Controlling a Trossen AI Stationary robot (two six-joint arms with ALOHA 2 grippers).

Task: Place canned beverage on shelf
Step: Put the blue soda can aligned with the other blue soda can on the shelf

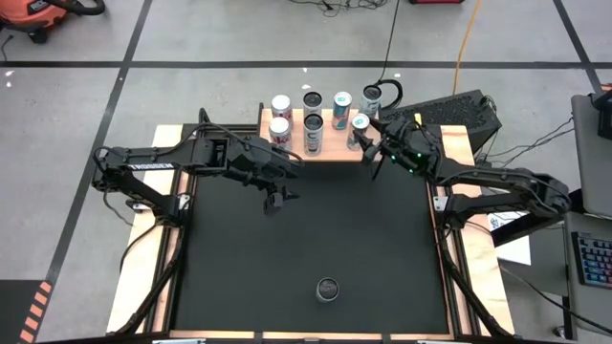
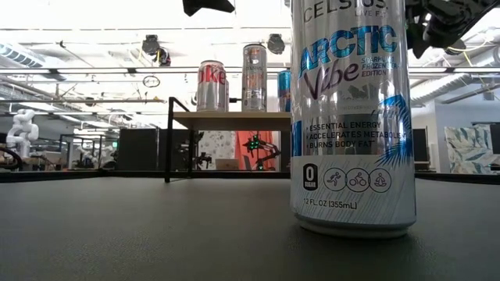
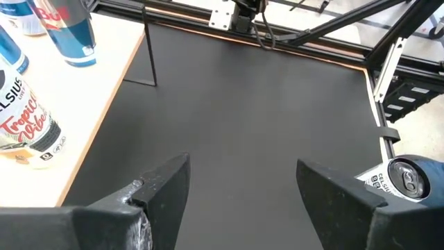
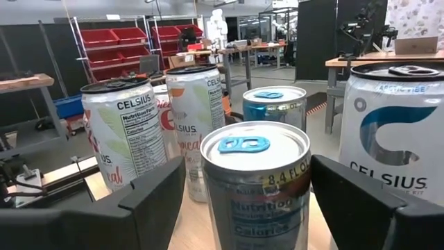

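The right gripper is standing wide around a small can on the shelf at top centre of the high view, its fingers not touching it (the can's base is cut off). The left gripper is hanging open and empty over the black mat. A lone can is sitting low centre, its label unreadable from above.
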